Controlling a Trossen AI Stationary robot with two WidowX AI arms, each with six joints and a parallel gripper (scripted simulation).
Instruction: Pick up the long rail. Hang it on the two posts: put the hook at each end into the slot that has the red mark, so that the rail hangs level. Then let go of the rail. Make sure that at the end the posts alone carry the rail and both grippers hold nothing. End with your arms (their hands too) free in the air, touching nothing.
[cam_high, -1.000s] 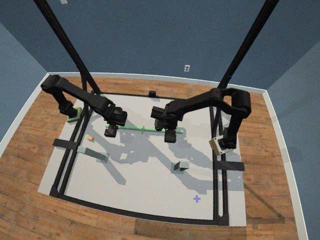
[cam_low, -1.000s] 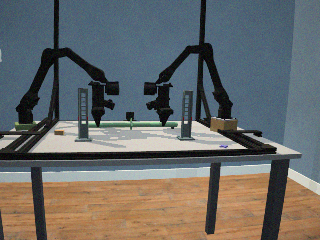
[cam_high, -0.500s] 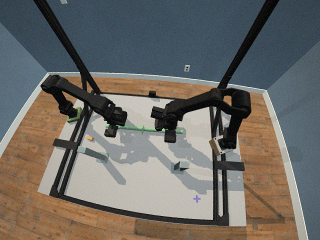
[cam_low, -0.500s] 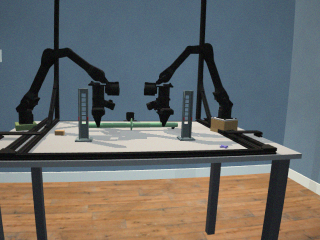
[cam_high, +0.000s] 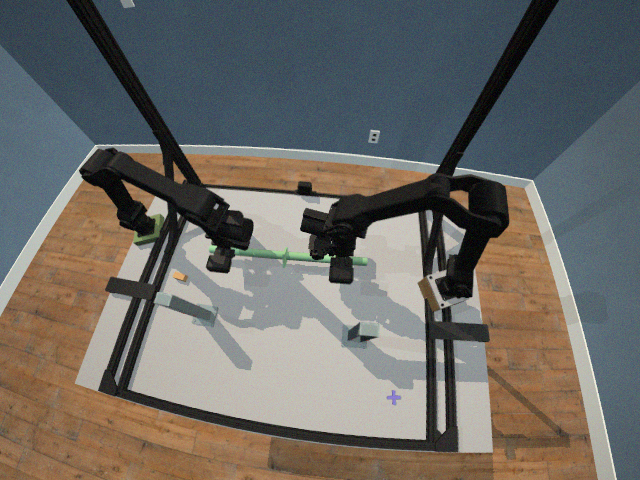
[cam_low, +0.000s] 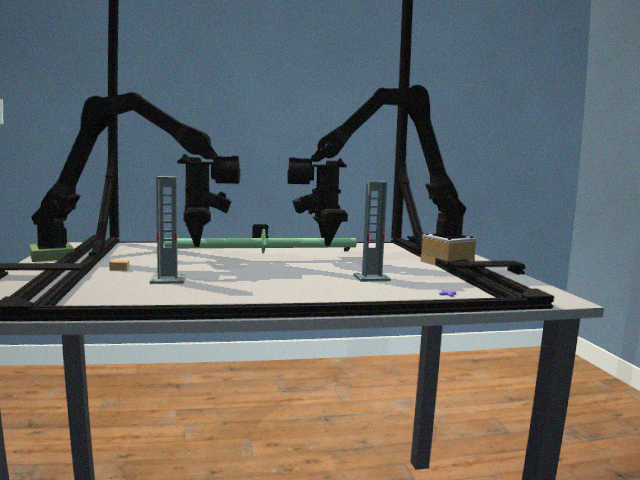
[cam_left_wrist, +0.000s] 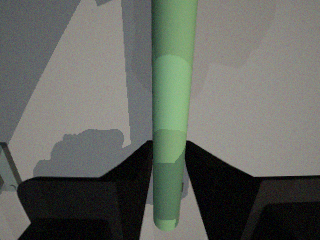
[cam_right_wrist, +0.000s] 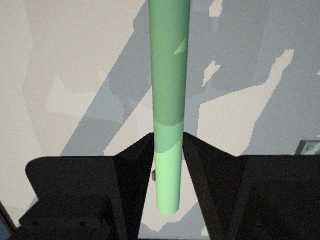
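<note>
Left hand (cam_high: 338, 259) (cam_low: 328, 243) (cam_left_wrist: 169, 144) clamps rail (cam_high: 305, 255) (cam_low: 294, 242) (cam_left_wrist: 172, 100) (cam_right_wrist: 170, 90); white tabletop (cam_high: 310, 372) (cam_low: 310, 295) (cam_left_wrist: 250, 110) (cam_right_wrist: 60, 45), blue walls (cam_high: 284, 77) (cam_low: 310, 67).

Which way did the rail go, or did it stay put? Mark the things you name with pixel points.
Yes, it moved: the rail (cam_high: 305, 256) (cam_low: 294, 242) (cam_left_wrist: 172, 90) (cam_right_wrist: 169, 90) went up a little against the posts (cam_high: 191, 306) (cam_low: 166, 266) (cam_left_wrist: 7, 170) (cam_right_wrist: 311, 148).
</note>
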